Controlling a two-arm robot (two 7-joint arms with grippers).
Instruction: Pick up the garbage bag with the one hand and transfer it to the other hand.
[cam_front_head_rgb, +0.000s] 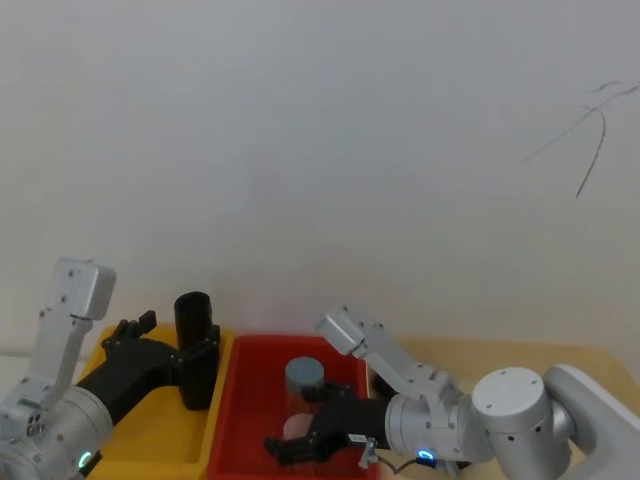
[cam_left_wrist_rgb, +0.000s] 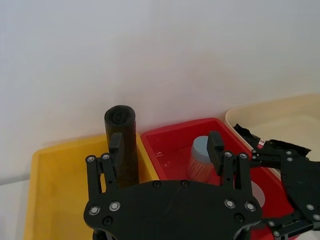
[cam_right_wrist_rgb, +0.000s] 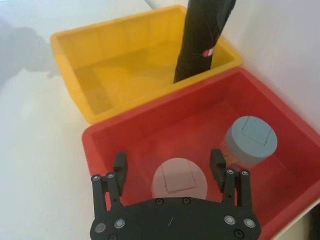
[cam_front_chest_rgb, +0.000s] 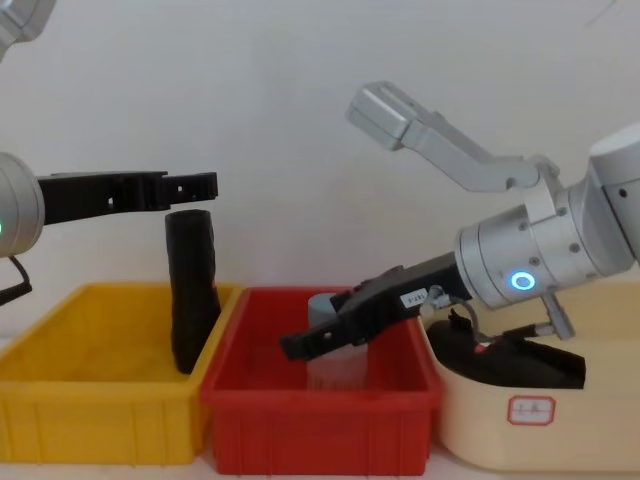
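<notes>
Chest view tells most of it: the garbage bag (cam_front_chest_rgb: 192, 290) is standing on end in the yellow bin (cam_front_chest_rgb: 80, 390), tilted a bit and leaning on the wall next to the red bin (cam_front_chest_rgb: 320, 420). Its little red-and-white label is easy to spot from the right wrist cam.

The left gripper (cam_front_chest_rgb: 195, 185), the one with the green ring, is stretched out level right at the top of the roll. From the left wrist cam its fingers (cam_left_wrist_rgb: 116, 142) are spread wide. One sits right in front of the roll and the other is way off over the red bin, so it's released and not squeezing anything. Can't tell if that near finger actually touches the plastic.

The right gripper (cam_front_chest_rgb: 300, 345), blue ring, angles down into the red bin. Its fingers (cam_right_wrist_rgb: 120, 165) are also spread apart with nothing in them, one on each side of a pink-lidded tub (cam_right_wrist_rgb: 179, 181). A grey-blue-lidded tub (cam_right_wrist_rgb: 250, 140) stands just beside that, nearer the back wall.

Over on the right sits a cream bin (cam_front_chest_rgb: 580, 420) with some black stuff inside.
</notes>
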